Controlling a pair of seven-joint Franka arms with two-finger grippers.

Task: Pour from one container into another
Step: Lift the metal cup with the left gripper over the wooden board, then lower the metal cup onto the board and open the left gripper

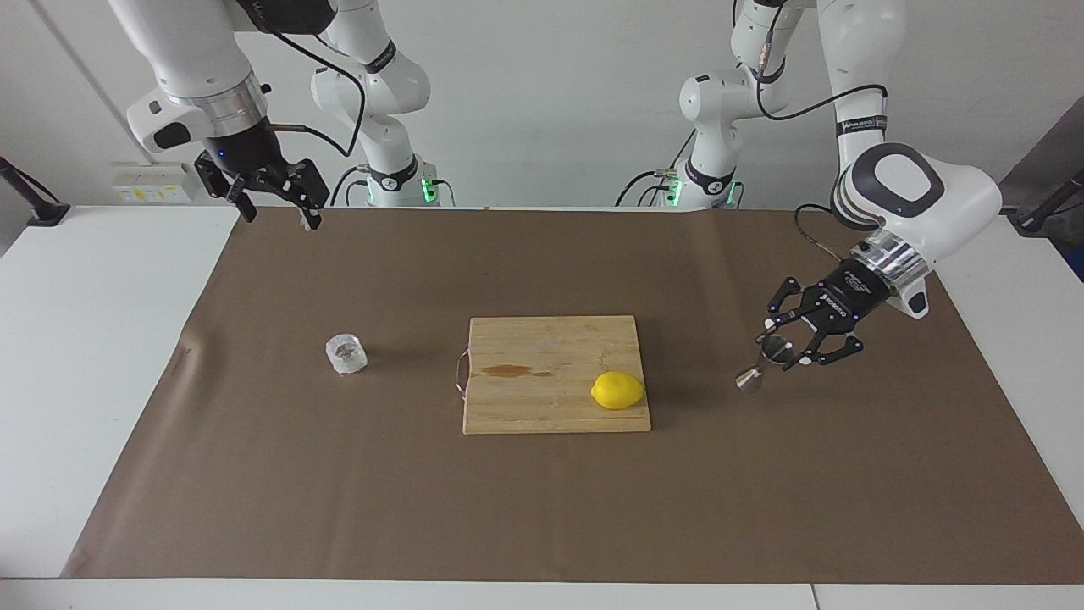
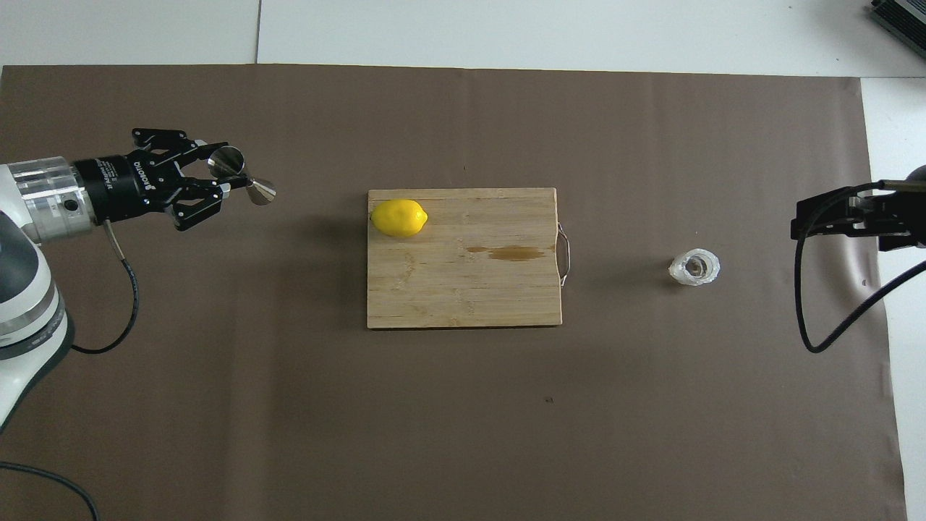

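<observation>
The steel jigger (image 1: 760, 364) (image 2: 242, 178) hangs tilted in the air, with my left gripper (image 1: 775, 353) (image 2: 221, 174) shut on it near its waist. It is over the brown mat, between the cutting board and the left arm's end of the table. The clear crinkled cup (image 1: 346, 354) (image 2: 694, 267) stands upright on the mat toward the right arm's end, beside the board. My right gripper (image 1: 279, 218) waits open and holding nothing, high over the mat at the right arm's end, apart from the cup.
A wooden cutting board (image 1: 542, 339) (image 2: 463, 289) lies mid-table with a brown stain on it. A yellow lemon (image 1: 617, 390) (image 2: 398, 218) rests on the board's corner toward the left arm. The brown mat (image 1: 542, 508) covers most of the table.
</observation>
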